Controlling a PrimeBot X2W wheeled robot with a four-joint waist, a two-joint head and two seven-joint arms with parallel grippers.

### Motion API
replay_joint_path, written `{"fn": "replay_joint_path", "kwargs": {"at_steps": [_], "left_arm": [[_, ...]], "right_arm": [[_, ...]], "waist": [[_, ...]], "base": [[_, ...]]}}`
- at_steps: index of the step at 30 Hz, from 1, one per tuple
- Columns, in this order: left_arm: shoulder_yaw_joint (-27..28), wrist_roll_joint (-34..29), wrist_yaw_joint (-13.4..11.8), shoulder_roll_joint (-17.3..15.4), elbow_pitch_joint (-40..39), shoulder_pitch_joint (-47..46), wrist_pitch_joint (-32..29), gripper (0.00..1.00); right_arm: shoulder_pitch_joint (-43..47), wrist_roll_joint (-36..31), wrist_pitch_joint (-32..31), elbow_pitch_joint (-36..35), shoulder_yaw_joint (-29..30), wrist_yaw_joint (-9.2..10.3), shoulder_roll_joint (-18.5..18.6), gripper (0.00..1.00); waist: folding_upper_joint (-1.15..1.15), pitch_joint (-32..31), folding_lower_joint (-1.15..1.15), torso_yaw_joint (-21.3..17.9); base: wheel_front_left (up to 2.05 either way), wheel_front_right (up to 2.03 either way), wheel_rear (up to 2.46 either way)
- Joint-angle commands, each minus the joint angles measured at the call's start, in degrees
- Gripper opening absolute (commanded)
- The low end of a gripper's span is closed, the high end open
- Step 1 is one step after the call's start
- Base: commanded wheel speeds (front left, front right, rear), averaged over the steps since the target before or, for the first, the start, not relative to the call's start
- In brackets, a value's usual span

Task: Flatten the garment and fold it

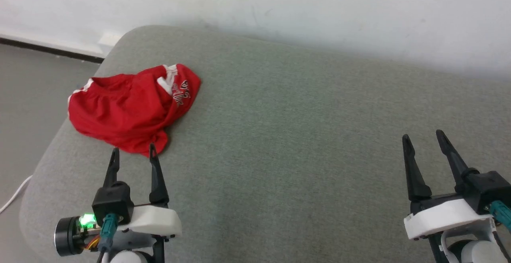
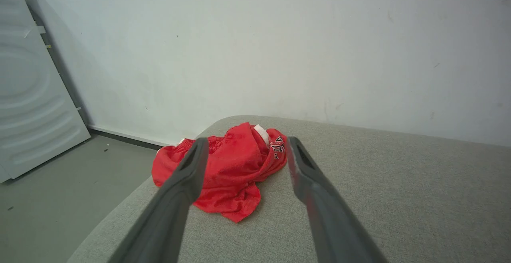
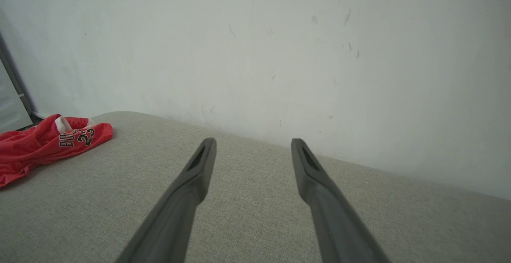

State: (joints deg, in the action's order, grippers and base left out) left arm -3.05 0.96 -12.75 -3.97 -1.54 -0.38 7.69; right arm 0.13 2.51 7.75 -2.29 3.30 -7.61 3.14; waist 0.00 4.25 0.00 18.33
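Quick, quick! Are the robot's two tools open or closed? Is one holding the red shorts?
Left tool: open, holding nothing.
Right tool: open, holding nothing.

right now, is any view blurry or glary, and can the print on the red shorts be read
Head view: even light, no glare, the garment slightly soft, print unclear. Left wrist view: the left gripper has its fingers blurred near the lens. Right wrist view: 23 legible, the garment cut by the left edge.
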Motion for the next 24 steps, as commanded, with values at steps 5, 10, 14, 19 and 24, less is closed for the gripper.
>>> {"fn": "replay_joint_path", "kwargs": {"at_steps": [5, 10, 14, 19, 24], "left_arm": [[0.7, 0.7, -1.2, 0.4, -0.4, -0.7, 1.2, 1.0], [1.4, 0.9, -1.4, 0.5, -0.1, -1.1, 1.8, 1.0], [2.7, 1.4, -0.6, 0.2, 0.8, -2.7, 2.3, 1.0], [5.1, 1.8, 0.9, -2.0, 2.5, -7.8, 2.9, 1.0], [7.4, 4.2, 4.8, -5.7, 9.4, -15.6, 3.5, 1.0]], "right_arm": [[0.3, -0.5, 1.1, -0.6, 0.1, 0.07, -0.1, 1.0], [0.3, -0.5, 1.7, -0.9, 0.1, 0.08, -0.2, 1.0], [0.2, -0.5, 2.2, -1.0, -0.1, 0.08, -0.2, 1.0], [-0.2, -0.8, 2.8, -1.3, -0.1, 0.08, -0.2, 1.0], [-0.9, -1.5, 3.4, -1.9, -0.1, 0.09, -0.2, 1.0]], "waist": [[0.0, 1.0, 0.0, 3.4], [0.0, 1.4, 0.0, 5.0], [0.0, 1.9, 0.0, 5.8], [0.0, 2.7, 0.0, 6.4], [0.0, 4.3, 0.0, 6.1]], "base": [[0.0, 0.0, 0.0], [0.0, 0.0, 0.0], [0.0, 0.0, 0.0], [0.0, 0.0, 0.0], [0.0, 0.0, 0.0]]}}
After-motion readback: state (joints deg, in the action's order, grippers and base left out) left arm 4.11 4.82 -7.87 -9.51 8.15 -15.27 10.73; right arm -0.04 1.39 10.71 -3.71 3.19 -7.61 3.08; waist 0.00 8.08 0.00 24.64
